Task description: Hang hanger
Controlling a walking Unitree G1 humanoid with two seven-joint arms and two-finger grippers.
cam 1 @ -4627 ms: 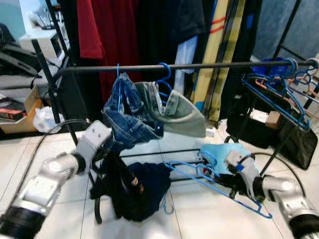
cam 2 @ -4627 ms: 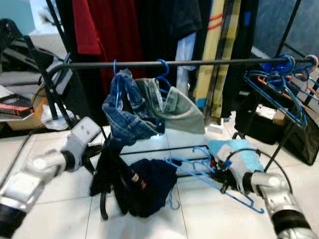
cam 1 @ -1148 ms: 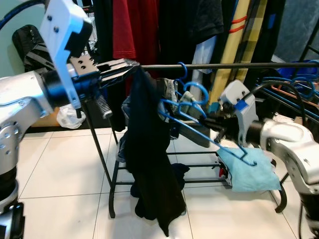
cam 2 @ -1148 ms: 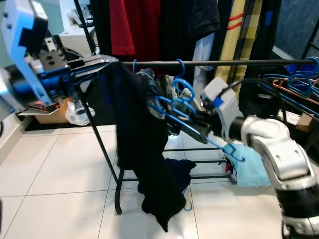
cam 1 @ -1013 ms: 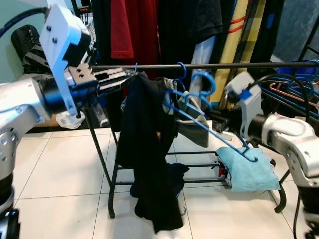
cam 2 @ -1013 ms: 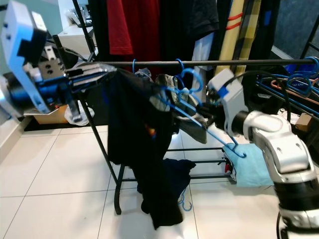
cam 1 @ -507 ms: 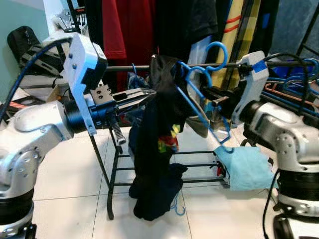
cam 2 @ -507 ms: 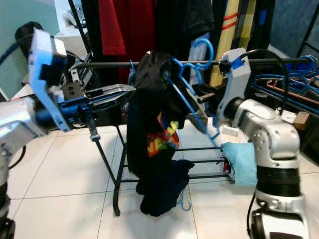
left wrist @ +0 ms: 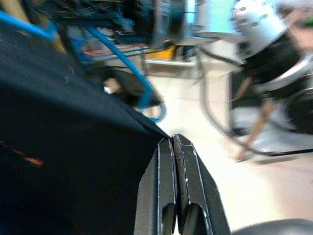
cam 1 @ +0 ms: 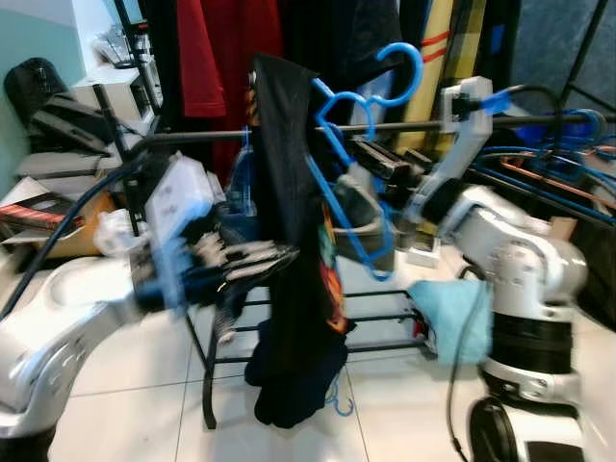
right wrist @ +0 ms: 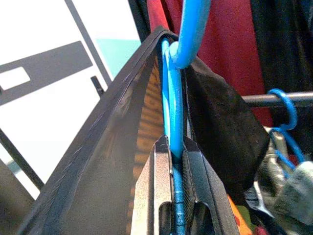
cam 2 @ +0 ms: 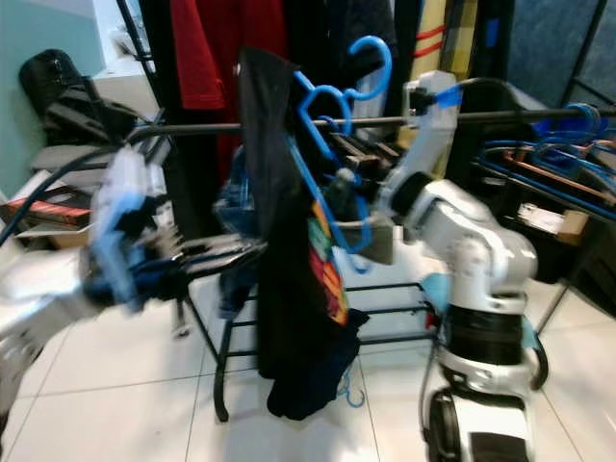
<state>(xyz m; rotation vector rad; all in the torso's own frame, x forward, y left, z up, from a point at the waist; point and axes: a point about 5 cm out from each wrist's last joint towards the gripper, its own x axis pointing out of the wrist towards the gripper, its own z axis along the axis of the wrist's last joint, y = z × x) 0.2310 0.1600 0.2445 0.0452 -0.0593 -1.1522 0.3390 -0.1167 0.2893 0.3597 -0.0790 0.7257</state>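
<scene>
The right gripper (right wrist: 175, 147) clamps the blue hanger (cam 1: 339, 125), holding it above the rail (cam 1: 289, 134) with a black shirt (cam 1: 298, 260) draped on it. Below the rail, the left gripper (left wrist: 173, 142) pinches the shirt's edge, fingers pressed together.

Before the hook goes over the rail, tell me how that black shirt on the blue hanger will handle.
Probably floppy: the black shirt drapes in long folds from the blue hanger and hangs straight down. It will likely swing, since it hangs free below the hanger that the right gripper clamps. The left gripper, shut on its edge, should steady it. The hanger itself looks stiff.
</scene>
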